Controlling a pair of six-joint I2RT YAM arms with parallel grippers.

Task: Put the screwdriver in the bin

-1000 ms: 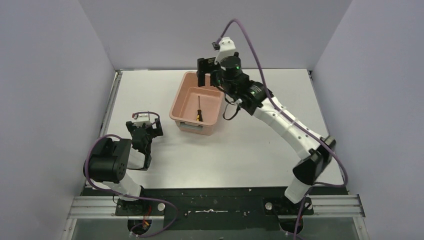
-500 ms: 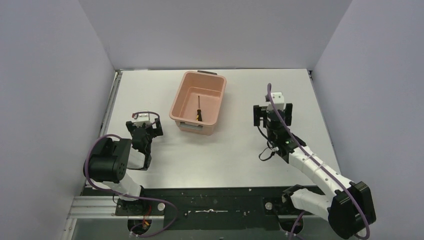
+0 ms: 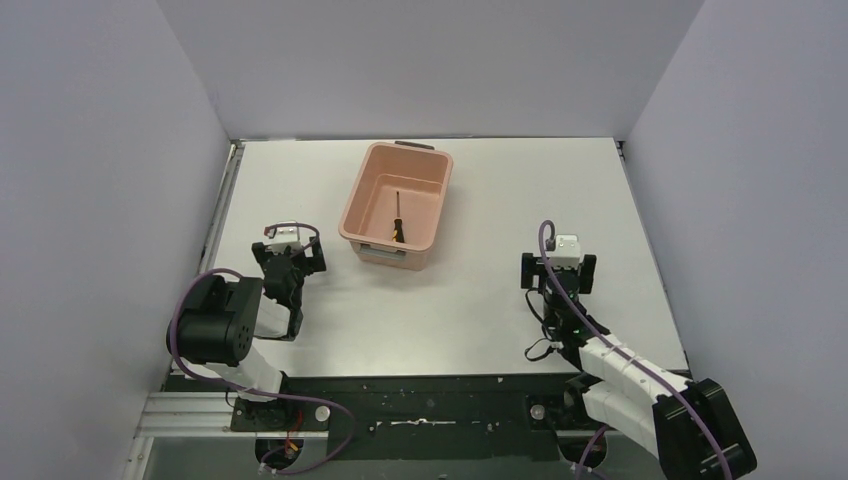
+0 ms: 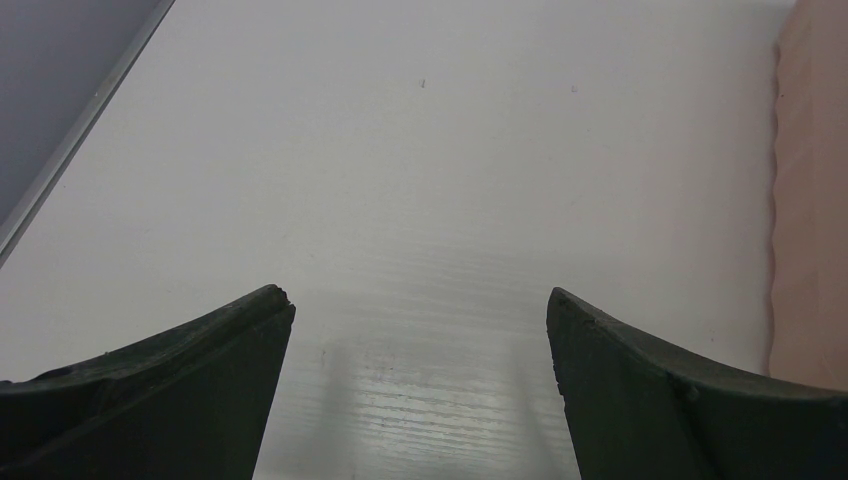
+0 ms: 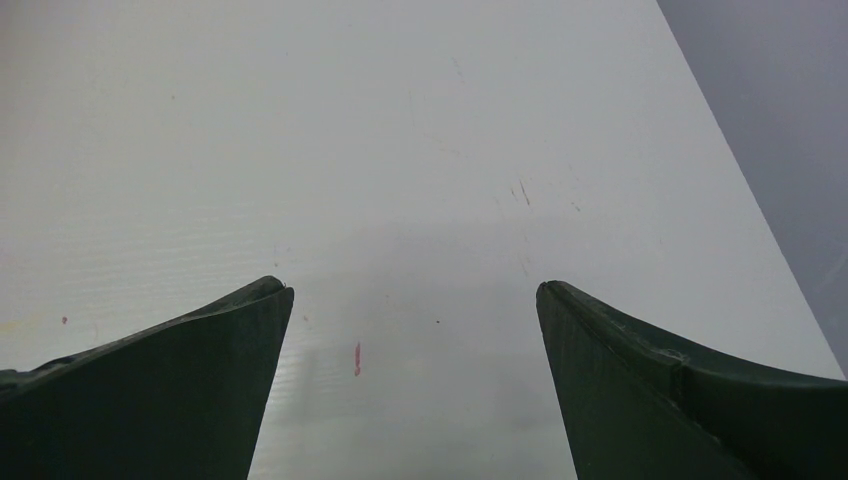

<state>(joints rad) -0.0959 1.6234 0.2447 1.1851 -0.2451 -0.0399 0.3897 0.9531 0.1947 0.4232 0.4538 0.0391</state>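
Observation:
The small screwdriver (image 3: 398,225) with a yellow-and-black handle lies on the floor of the salmon-pink bin (image 3: 372,181) at the table's middle back. My left gripper (image 3: 287,256) is open and empty, low over the table to the left of the bin; a strip of the bin's side shows at the right edge of the left wrist view (image 4: 812,200). My right gripper (image 3: 558,273) is open and empty, low over the table to the right front of the bin. Both wrist views show bare table between the fingers (image 4: 200,370) (image 5: 190,370).
The white table ends at a metal rail on the left (image 3: 224,215) and grey walls at the back and sides. A small red mark (image 5: 357,358) is on the table between the right fingers. The black base plate (image 3: 430,400) runs along the near edge.
My right arm has drawn back from above the bin's far end to the table's right front, folding down low. The screwdriver stays in the bin. The left arm has not moved.

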